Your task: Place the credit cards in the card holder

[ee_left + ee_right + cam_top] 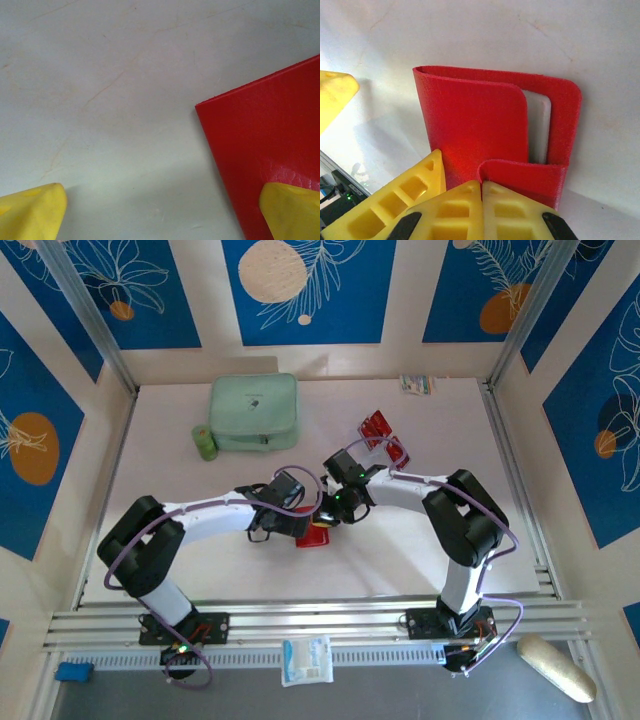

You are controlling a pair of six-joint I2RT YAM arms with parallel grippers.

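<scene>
**A:** What sits nearest the bases?

**B:** A white packet lies on the rail between them. Past it, both arms meet at mid-table over the card holder, which lies on the table.

**A:** The left gripper?

**B:** The left gripper is spread wide, low over the surface. One yellow fingertip overlaps the holder's red corner, and the other is over bare table.

**A:** And the right?

**B:** The right gripper has its fingers pressed together right at the holder's snap flap. I cannot tell whether the flap is pinched between them. A pale sleeve peeks out beside the red cover.

**A:** The cards?

**B:** The credit cards lie farther back on the right, apart from the holder, by a clear sheet. Farther back on the left is a mint-green case, with a small green roll just beside it.
</scene>
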